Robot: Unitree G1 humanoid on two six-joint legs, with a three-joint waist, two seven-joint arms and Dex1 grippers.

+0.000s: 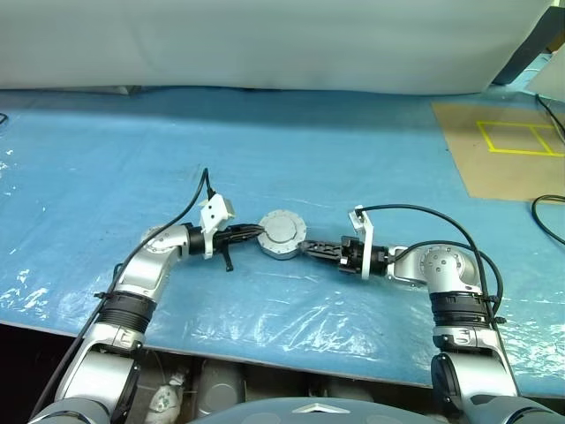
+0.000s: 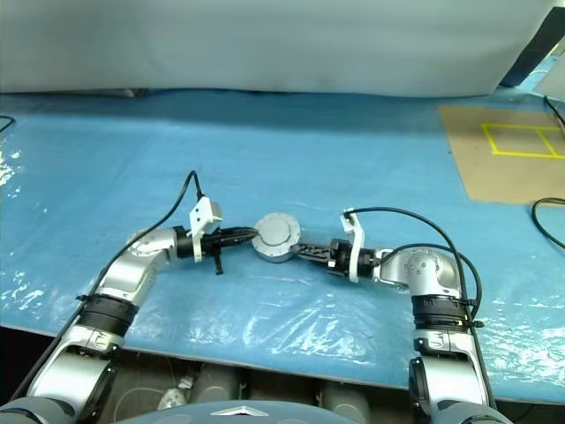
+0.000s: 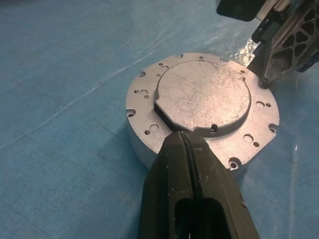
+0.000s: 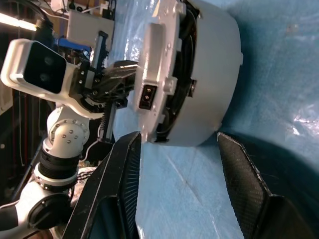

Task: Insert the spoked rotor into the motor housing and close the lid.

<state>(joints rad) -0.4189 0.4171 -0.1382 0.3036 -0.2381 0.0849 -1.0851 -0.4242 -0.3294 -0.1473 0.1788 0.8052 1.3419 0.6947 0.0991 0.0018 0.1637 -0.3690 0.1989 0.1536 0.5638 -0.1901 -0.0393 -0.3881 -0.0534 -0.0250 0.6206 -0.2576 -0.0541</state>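
Note:
The motor housing [image 1: 277,253] is a round silver puck lying on the blue sheet between my two grippers. Its lid [image 3: 204,94], a scratched silver disc with a holed flange, lies on top of it. In the right wrist view a dark gap shows between lid and housing wall [image 4: 214,74]. My left gripper [image 3: 183,135] is shut, its tip resting on the lid's raised edge. My right gripper [image 4: 178,135] is open and turned on its side, with its fingers either side of the housing's near edge and one fingertip [image 3: 264,79] at the flange. The spoked rotor is hidden.
A blue plastic sheet [image 1: 132,150] covers the table, whose front edge runs just below my arms. At the far right lies a brown board with a yellow taped square [image 1: 516,140] and a black cable [image 1: 547,221]. A white cloth [image 1: 265,44] closes the back.

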